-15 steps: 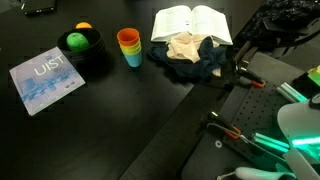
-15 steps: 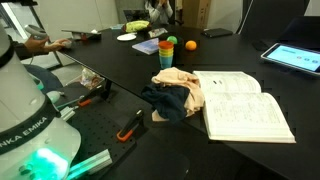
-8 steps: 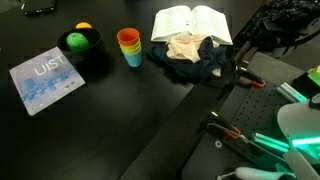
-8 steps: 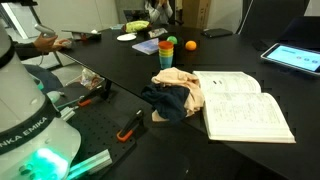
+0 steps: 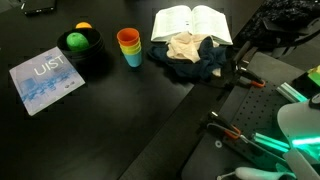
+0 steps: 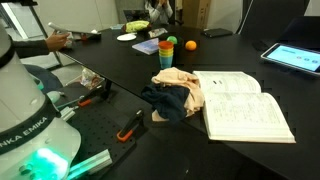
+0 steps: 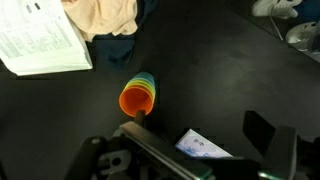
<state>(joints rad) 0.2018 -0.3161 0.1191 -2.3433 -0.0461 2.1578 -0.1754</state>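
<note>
In the wrist view my gripper [image 7: 199, 123] hangs open above the black table with nothing between its fingers. One dark finger tip sits right next to a stack of nested coloured cups [image 7: 138, 96], orange at the top. The other finger [image 7: 262, 133] is off to the right. A blue and white booklet [image 7: 205, 148] shows between the fingers, lower down. The same cups [image 5: 129, 45] [image 6: 167, 52] stand upright in both exterior views, where the gripper itself is out of sight.
An open book [image 5: 190, 22] [image 6: 245, 105] lies beside a heap of beige and dark blue cloth [image 5: 190, 55] [image 6: 175, 92]. A black bowl holding a green ball [image 5: 78, 42] sits near the booklet [image 5: 45, 78]. Red-handled tools [image 6: 130, 125] lie on the perforated base plate.
The arm has moved sideways and down; the objects on the table have not moved. A person's hand at the far table edge has shifted a little.
</note>
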